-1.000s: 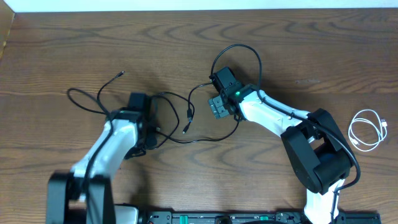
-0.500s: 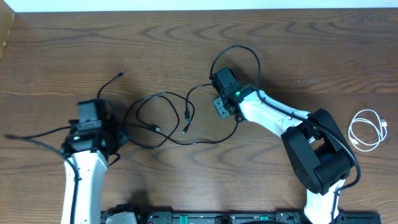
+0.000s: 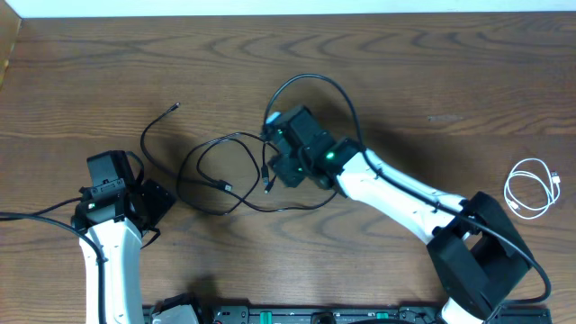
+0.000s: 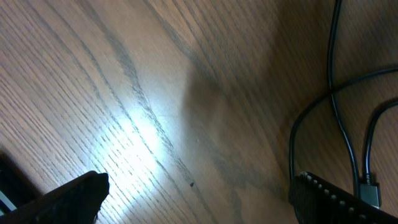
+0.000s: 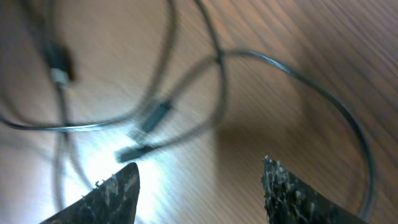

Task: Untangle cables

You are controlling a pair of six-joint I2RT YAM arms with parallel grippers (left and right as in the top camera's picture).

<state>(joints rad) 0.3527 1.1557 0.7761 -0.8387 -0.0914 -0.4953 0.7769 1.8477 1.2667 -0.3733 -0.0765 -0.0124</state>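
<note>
The black cables lie in overlapping loops on the table, left of centre, with several crossings and loose plug ends. The white cable sits coiled well apart at the far right, clear of the tangle.

The right gripper hovers over the right side of the tangle. In its wrist view the jaws stand apart over bare wood, holding nothing, and the strands ahead are blurred. The left gripper is wide and empty, just left of the loops.

Risks you should note:
1. If the right jaws shut at a crossing, they likely take 2 strands and pull the loops tighter.
2. With nothing anchored on the left, any pull probably drags the whole bundle.
3. The arm's wire arcs close by and could snag a loop.
</note>
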